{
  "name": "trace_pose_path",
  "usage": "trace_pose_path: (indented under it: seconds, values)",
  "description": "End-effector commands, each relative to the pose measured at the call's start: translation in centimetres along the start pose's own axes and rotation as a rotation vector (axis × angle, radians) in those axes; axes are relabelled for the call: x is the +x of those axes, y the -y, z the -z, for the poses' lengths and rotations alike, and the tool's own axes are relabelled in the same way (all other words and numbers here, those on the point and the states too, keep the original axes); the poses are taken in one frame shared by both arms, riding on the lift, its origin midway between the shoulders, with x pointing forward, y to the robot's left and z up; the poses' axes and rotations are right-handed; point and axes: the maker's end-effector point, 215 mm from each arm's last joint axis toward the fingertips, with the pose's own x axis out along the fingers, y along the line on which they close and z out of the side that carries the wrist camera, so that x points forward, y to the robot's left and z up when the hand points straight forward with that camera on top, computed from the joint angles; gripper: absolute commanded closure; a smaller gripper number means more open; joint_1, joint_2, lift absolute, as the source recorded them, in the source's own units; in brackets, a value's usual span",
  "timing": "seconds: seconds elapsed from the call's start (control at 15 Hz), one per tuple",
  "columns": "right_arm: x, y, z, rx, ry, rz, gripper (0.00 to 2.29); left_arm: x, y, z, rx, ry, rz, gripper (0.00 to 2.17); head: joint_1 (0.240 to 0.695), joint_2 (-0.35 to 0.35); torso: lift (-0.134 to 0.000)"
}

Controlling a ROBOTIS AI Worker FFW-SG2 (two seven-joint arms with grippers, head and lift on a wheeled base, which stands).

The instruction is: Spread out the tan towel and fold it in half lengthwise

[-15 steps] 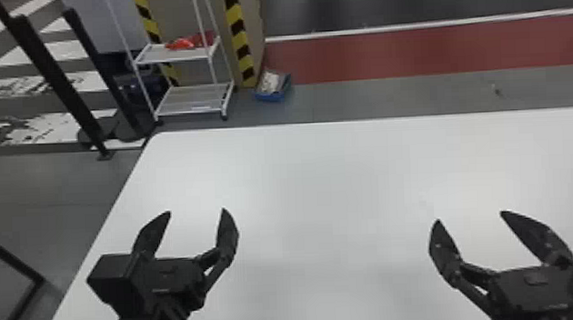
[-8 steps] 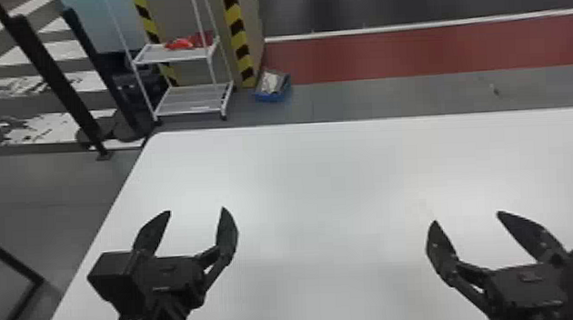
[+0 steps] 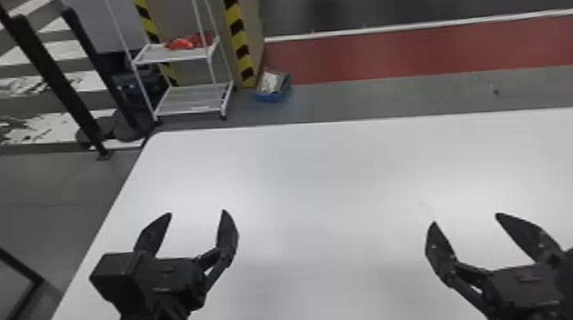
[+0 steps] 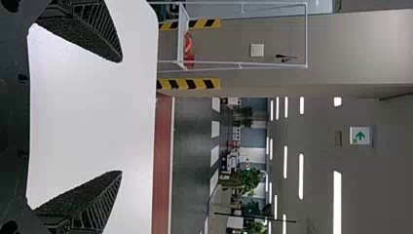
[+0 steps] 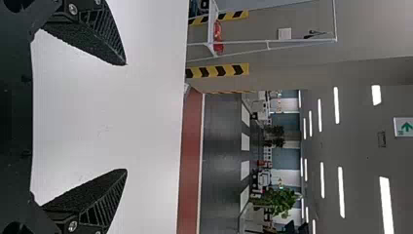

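Over the left part of the white table (image 3: 327,178), my left gripper (image 3: 197,212) stands open, with nothing between its fingers. My right gripper (image 3: 465,218) is over the table's right part, also open and holding nothing. The two are well apart, fingers pointing toward the far edge. In the left wrist view, the fingers of my left gripper (image 4: 122,116) are spread wide with white tabletop behind them. The right wrist view has my right gripper (image 5: 126,117) spread in the same way above the white surface.
Beyond the table's far left corner stands a white wire shelf (image 3: 192,99) with a red item (image 3: 181,43) on it. A blue box (image 3: 273,87) lies on the floor beside a striped pillar (image 3: 238,36). Black posts (image 3: 46,70) rise at the left.
My right gripper has shifted slightly to the left in the head view, still open. The left one has kept its place.
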Motion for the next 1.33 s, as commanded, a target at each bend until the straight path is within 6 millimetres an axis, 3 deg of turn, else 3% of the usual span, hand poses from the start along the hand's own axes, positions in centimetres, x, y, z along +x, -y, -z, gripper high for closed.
trace_pose_path:
  seconds: [0.0,1.27]
  values:
    - [0.12,-0.03,0.24,0.004,-0.004,0.001,0.10,0.00,-0.07,0.08,-0.001,-0.002,-0.001,0.06,0.695,0.170,-0.128]
    - [0.56,-0.23,0.92,0.016,-0.014,-0.006,0.10,-0.28,-0.24,0.48,-0.010,-0.011,-0.002,0.06,0.695,0.177,-0.128]
